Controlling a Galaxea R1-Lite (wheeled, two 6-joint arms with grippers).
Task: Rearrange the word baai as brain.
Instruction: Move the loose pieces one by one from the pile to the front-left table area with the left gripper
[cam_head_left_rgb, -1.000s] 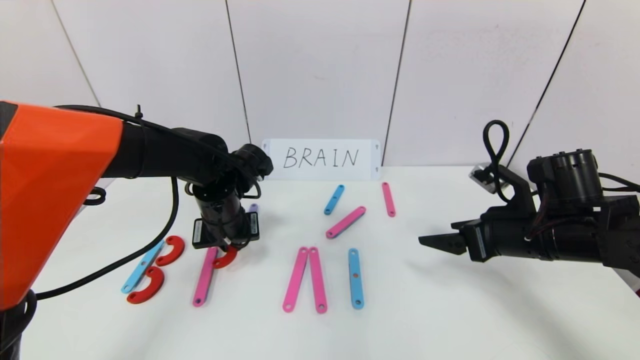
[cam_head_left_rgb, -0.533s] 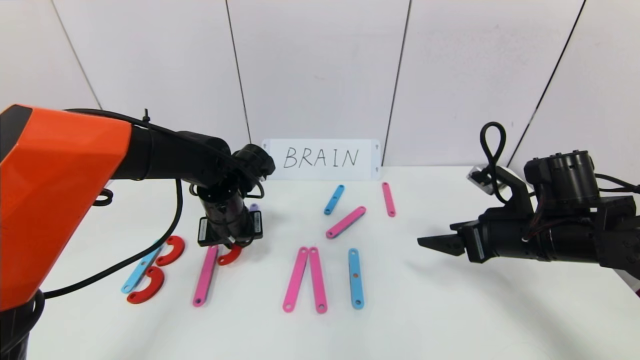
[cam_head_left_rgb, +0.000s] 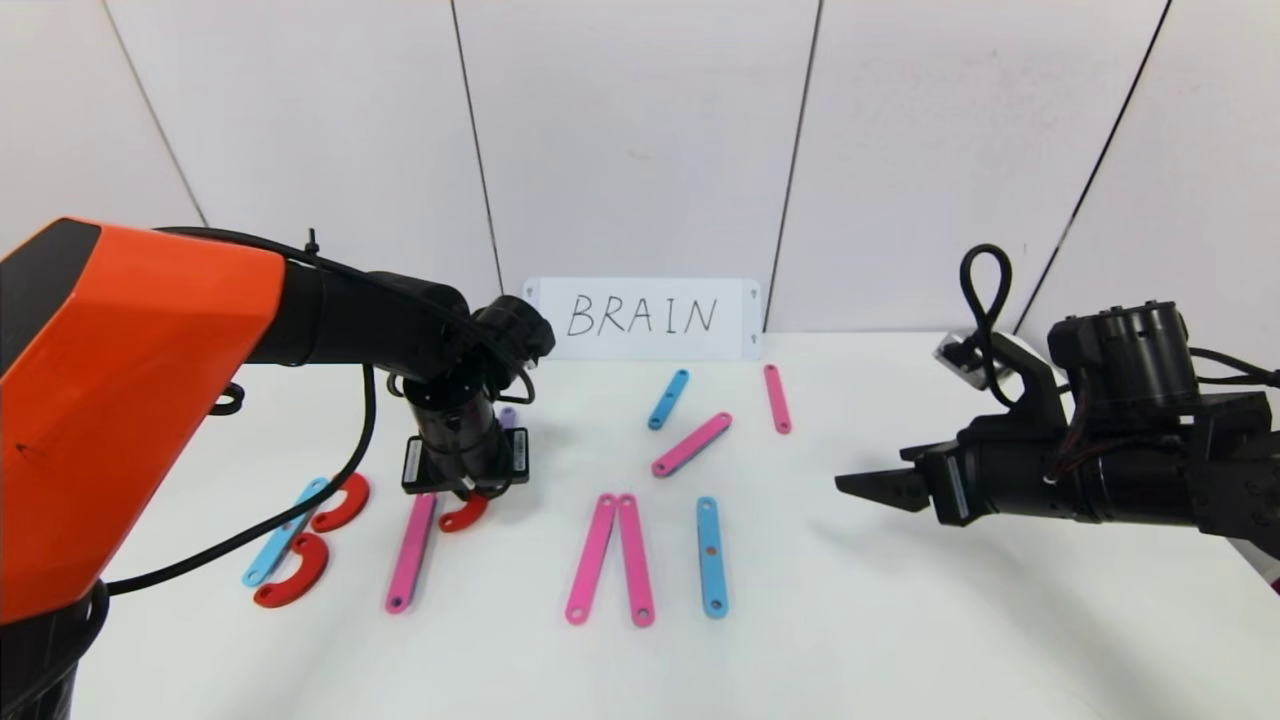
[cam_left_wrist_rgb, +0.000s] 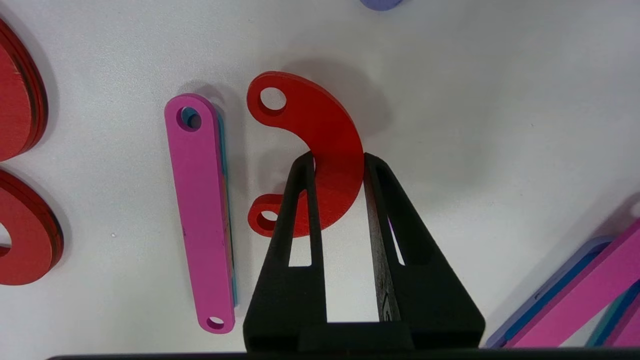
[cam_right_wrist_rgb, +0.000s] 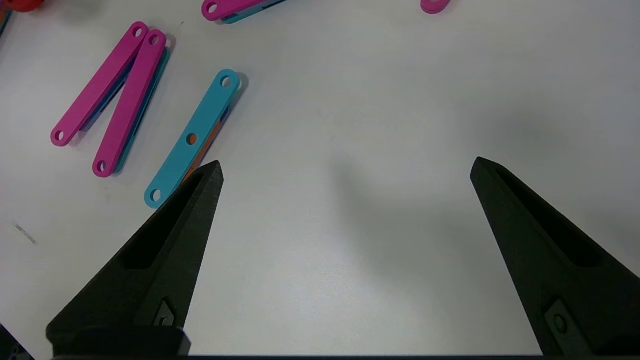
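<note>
red crescent (cam_left_wrist_rgb: 325, 150), left hand (cam_left_wrist_rgb: 339, 159) rightward

Orange shell, blk arms w/ looped cables, pointed blk fingers (cam_right_wrist_rgb: 165, 250).

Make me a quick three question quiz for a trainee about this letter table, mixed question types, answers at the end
1. True or false: the left gripper is shut on a red crescent.
2. Which word is handwritten on the white card? A) BAAI B) BRAIN C) TRAIN
3. Fill in: the right gripper hangs open over a bare part of the ____, holding nothing.

Key: 1 true; 2 B; 3 table.
</note>
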